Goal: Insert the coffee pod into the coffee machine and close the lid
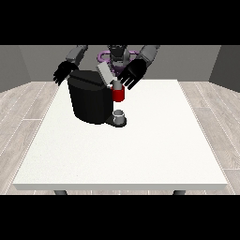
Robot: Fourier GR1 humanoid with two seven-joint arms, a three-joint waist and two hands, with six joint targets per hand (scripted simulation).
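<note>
Black coffee machine (89, 101) on white table (140, 150), lid (105, 74) raised. Red thing at the machine (118, 94); grey cup (119, 115) on tray below. Hand at view's right (131, 75) above it, fingers spread, holding nothing visible. Hand at view's left (62, 72) open, behind machine. Pod not discernible.

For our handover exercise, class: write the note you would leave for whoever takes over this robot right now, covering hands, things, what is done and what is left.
Hand at the view's right: open, fingers spread, just above the red thing at the machine, holding nothing that shows.
Hand at the view's left: open, fingers spread, behind the machine's far top corner, off the table.
Machine: black, on the white table, lid tilted up, open.
A grey thing sits on the machine's base; I cannot tell if it is the pod.
Done: nothing I can confirm.
Left: confirm the pod is in, then close the lid.
</note>
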